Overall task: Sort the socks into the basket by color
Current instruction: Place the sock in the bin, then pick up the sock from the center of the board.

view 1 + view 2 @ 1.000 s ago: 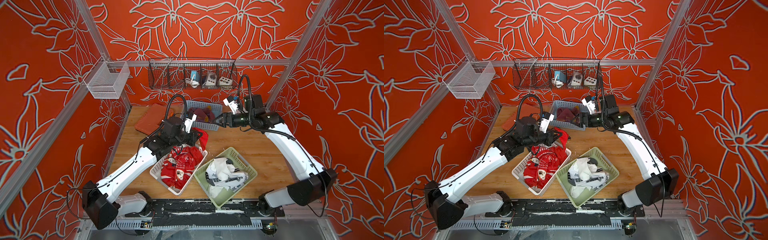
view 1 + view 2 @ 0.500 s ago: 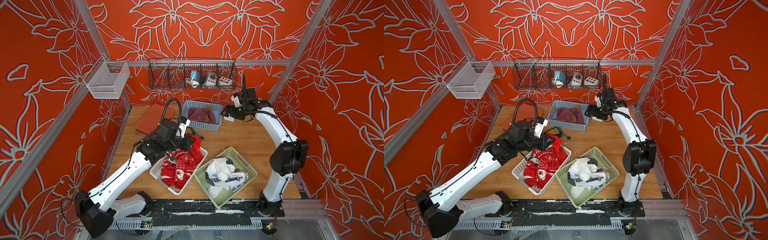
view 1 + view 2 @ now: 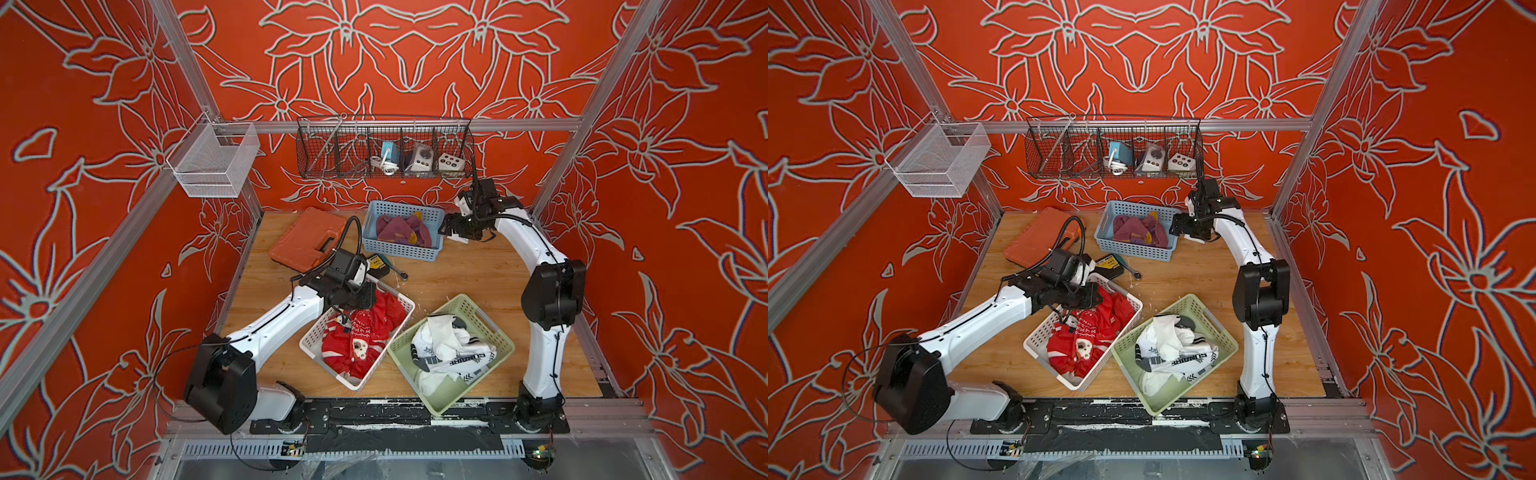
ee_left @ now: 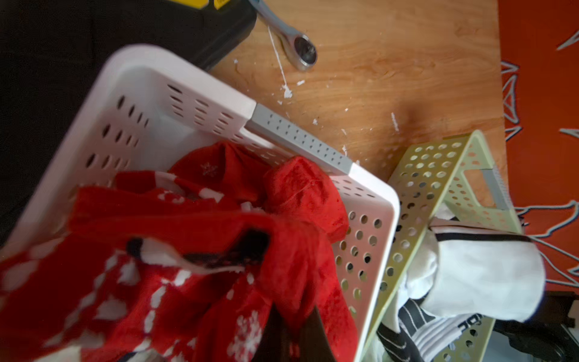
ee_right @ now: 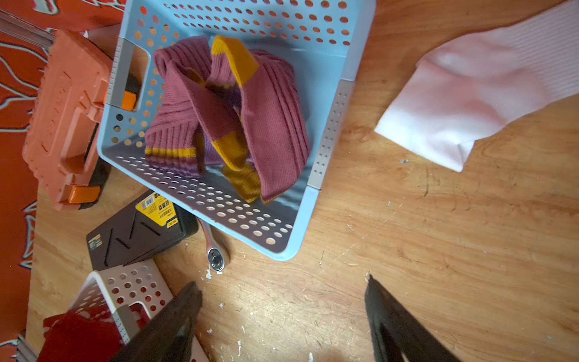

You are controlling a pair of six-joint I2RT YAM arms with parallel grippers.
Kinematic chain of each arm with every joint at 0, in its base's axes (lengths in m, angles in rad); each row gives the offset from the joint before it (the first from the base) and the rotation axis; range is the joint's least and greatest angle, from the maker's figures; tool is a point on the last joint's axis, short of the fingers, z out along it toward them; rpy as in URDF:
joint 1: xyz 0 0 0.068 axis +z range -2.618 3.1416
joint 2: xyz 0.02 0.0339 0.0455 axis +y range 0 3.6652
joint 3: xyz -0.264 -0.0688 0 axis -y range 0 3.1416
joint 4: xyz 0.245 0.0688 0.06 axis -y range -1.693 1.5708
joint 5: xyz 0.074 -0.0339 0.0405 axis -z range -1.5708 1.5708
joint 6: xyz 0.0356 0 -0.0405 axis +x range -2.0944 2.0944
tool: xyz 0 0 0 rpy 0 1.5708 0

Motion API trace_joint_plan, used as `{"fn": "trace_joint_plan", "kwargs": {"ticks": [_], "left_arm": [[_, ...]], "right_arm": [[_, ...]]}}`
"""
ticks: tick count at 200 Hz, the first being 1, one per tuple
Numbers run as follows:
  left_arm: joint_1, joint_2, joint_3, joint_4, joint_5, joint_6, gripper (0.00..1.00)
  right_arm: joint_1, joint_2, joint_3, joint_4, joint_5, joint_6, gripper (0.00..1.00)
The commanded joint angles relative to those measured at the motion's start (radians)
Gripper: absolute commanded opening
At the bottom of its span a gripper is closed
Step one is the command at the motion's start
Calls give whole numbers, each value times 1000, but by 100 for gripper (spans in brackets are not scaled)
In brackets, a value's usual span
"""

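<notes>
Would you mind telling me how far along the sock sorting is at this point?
Mostly done: red socks fill the white basket, white socks the green basket, purple socks the blue basket. In hand: the left gripper holds a red sock over the white basket. Left: one pale sock on the table, right gripper open nearby.

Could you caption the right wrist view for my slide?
Open right gripper above table; purple socks in blue basket, white sock outside.
</notes>
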Motion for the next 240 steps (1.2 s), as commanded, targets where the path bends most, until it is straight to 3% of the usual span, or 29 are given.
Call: {"fn": "trace_joint_plan", "kwargs": {"ticks": [1, 38, 60, 76, 97, 113, 154, 183, 240], "left_arm": [[3, 62, -5, 3, 15, -8, 2], [3, 139, -55, 16, 21, -15, 3], [3, 155, -83, 55, 47, -25, 10], [3, 140, -96, 89, 71, -29, 23], [2, 86, -93, 103, 81, -19, 51], [2, 26, -84, 95, 71, -12, 60], [2, -104, -28, 32, 41, -3, 69], [3, -163, 0, 8, 27, -3, 73], [3, -190, 15, -27, 48, -21, 74]], "right_arm": [[-12, 46, 55, -44, 50, -44, 83], [-25, 132, 172, -92, 113, -90, 83], [-27, 181, 224, -105, 162, -115, 83], [-30, 200, 238, -99, 195, -127, 83], [-41, 202, 238, -70, 191, -131, 83], [-47, 199, 232, -54, 177, -132, 83], [-59, 175, 165, -10, 203, -110, 82], [-70, 105, 5, 121, 224, -76, 82], [-106, 186, 121, 123, 204, -113, 84]]}}
